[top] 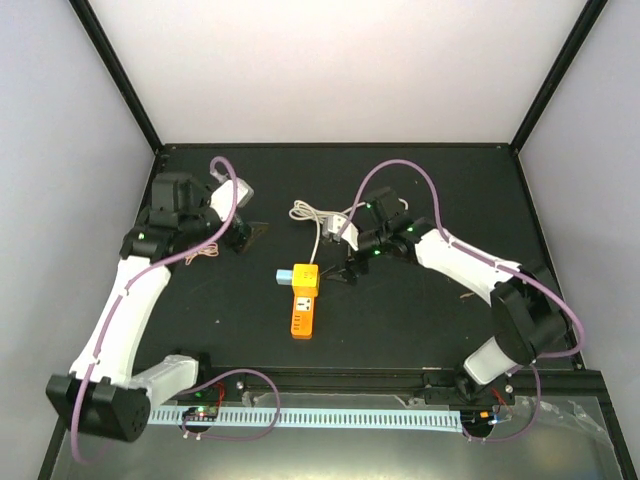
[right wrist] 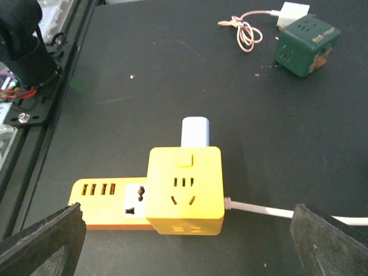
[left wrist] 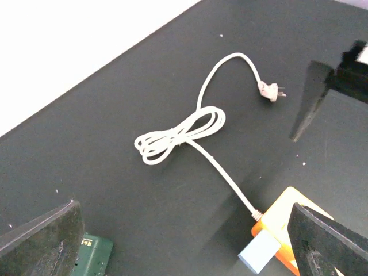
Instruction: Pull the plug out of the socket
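Note:
The orange socket strip (top: 302, 315) lies mid-table, with a yellow socket cube (top: 305, 279) at its far end. A pale blue block (right wrist: 195, 132) is plugged into the cube's side. A cream-white cord (left wrist: 221, 172) runs from the cube through a coil to a small white plug (left wrist: 269, 91), which lies free on the table with bare prongs. My right gripper (top: 350, 262) is open and empty just right of the cube, which sits between and ahead of its fingers in the right wrist view (right wrist: 184, 192). My left gripper (top: 245, 232) is open and empty, far left of the strip.
A dark green cube (right wrist: 305, 47) with a white charger (right wrist: 292, 14) and a coiled pink cable (right wrist: 244, 31) sits near my left gripper. The cord coil (top: 308, 212) lies behind the strip. Black frame posts and white walls bound the table.

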Action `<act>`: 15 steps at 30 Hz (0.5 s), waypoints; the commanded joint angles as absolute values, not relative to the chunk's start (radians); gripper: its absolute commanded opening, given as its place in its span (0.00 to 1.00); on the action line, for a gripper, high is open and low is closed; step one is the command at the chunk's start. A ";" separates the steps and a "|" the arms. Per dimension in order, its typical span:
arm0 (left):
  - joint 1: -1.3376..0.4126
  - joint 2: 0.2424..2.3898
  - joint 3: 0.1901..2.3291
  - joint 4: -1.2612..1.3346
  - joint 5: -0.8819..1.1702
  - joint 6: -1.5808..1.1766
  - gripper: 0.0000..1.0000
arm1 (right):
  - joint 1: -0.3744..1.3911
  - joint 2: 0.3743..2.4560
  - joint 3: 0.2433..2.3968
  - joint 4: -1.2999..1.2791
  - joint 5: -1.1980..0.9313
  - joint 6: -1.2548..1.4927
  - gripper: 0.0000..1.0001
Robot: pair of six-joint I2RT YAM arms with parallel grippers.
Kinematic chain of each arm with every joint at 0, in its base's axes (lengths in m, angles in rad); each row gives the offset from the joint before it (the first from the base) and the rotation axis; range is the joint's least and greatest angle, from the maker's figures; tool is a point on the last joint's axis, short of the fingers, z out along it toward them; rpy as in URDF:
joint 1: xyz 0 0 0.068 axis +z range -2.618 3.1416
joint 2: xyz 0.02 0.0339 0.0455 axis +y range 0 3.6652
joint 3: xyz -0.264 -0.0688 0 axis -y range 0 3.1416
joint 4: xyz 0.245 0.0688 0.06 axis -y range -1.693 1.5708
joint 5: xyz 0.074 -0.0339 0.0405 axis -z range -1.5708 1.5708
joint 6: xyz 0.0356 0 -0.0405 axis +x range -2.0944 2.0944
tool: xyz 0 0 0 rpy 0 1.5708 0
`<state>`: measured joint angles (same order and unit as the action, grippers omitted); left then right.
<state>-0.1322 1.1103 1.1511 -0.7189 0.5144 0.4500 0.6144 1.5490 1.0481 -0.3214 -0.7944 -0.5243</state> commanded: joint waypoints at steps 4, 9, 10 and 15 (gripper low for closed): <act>-0.128 0.956 1.008 -0.470 0.550 0.401 0.99 | 0.636 1.630 1.130 -0.432 -0.696 -0.624 1.00; -0.130 0.983 1.010 -0.598 0.576 0.473 0.99 | 0.655 1.686 1.185 -0.486 -0.660 -0.655 1.00; -0.130 0.986 1.002 -0.610 0.579 0.478 0.99 | 0.661 1.698 1.196 -0.494 -0.646 -0.661 1.00; -0.129 0.986 0.955 -0.623 0.586 0.499 0.99 | 0.688 1.740 1.227 -0.521 -0.597 -0.682 1.00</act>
